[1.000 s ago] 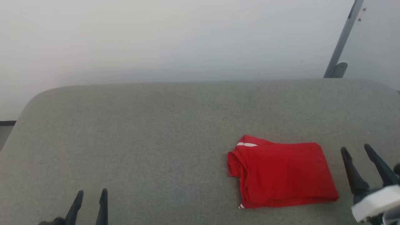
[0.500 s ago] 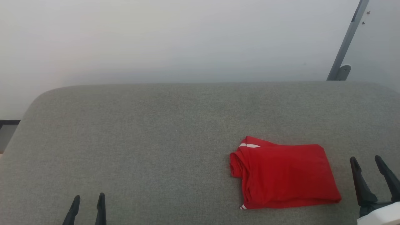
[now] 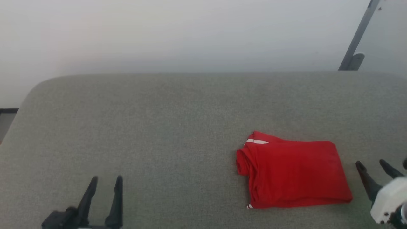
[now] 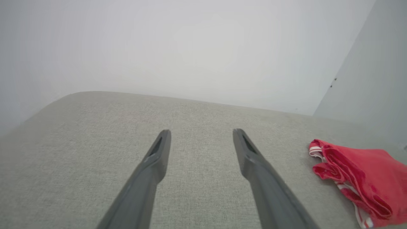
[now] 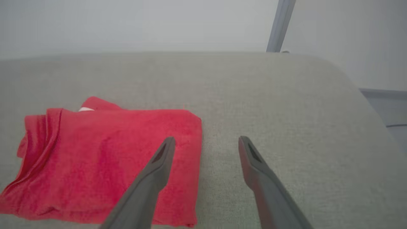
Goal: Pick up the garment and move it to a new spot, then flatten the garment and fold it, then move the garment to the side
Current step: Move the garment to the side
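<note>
Head view: left tool (image 3: 106, 178) and right tool (image 3: 371, 163) are pointing up-frame, spread and empty, flanking the folded bright red thin-fabric garment (image 3: 294, 173).

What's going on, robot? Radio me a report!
Both open, empty: left gripper, right gripper beside the garment. Garment folded, lying on grey surface. Nothing in the way.
</note>
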Motion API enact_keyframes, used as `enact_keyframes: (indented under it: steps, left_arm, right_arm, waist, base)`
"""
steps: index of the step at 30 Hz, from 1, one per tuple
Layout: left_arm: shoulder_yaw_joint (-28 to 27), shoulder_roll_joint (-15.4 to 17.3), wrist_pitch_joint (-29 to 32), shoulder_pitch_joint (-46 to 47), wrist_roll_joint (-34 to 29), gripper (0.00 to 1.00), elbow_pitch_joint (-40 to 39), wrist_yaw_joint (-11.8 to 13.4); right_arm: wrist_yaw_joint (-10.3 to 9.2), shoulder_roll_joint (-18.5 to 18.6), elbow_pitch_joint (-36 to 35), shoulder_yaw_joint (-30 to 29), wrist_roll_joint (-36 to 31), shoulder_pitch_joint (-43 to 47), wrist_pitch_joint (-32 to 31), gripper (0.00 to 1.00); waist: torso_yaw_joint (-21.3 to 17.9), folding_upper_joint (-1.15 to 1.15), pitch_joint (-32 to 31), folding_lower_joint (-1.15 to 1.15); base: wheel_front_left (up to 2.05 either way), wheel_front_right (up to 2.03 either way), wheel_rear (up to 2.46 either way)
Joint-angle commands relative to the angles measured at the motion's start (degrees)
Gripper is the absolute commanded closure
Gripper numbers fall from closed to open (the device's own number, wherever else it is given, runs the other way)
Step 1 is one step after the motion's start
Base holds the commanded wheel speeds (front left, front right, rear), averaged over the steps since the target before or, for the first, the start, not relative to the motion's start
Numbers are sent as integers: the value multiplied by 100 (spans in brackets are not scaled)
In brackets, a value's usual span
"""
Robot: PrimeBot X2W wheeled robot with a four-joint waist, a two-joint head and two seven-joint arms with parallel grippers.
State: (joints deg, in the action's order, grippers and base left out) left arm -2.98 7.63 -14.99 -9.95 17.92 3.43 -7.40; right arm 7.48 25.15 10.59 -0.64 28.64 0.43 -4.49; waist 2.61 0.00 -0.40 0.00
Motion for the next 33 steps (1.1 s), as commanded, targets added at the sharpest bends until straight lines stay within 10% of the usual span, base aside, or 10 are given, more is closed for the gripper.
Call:
enact_keyframes:
  steps: [1, 11, 21, 22, 25, 33]
  left_arm:
    - [70, 52, -24, 214, 73, 0, 70, -9]
    - [626, 48, -24, 1315, 133, 0, 310, -9]
    - [874, -31, -25, 1990, 136, 0, 441, -9]
    - [872, -27, -24, 2023, 126, 0, 451, -9]
    - [890, 29, -24, 2111, 70, 0, 453, -9]
    - [947, 235, -24, 2302, -58, 0, 307, -9]
  right_arm:
    - [2, 120, 138, 105, 81, -292, -596, 0]
    - [1, 668, 580, 660, 949, -1517, -3290, 0]
    - [2, 621, 924, 1073, 999, -2054, -4071, 0]
    - [1, 604, 923, 1109, 998, -2060, -4028, 45]
    - [2, 549, 872, 1214, 1077, -2059, -3955, 100]
    - [-21, 868, 604, 851, 1208, -2082, -3521, 100]
  waist:
    - [18, 0, 173, 0]
    - [307, 0, 1062, 0]
    - [479, 0, 1793, 0]
    - [466, 0, 1830, 0]
    - [371, 0, 1910, 0]
    - [-186, 0, 2068, 0]
  base:
    - [0, 0, 0]
    - [0, 0, 0]
    - [0, 0, 0]
    - [0, 0, 0]
    - [0, 0, 0]
    - [0, 0, 0]
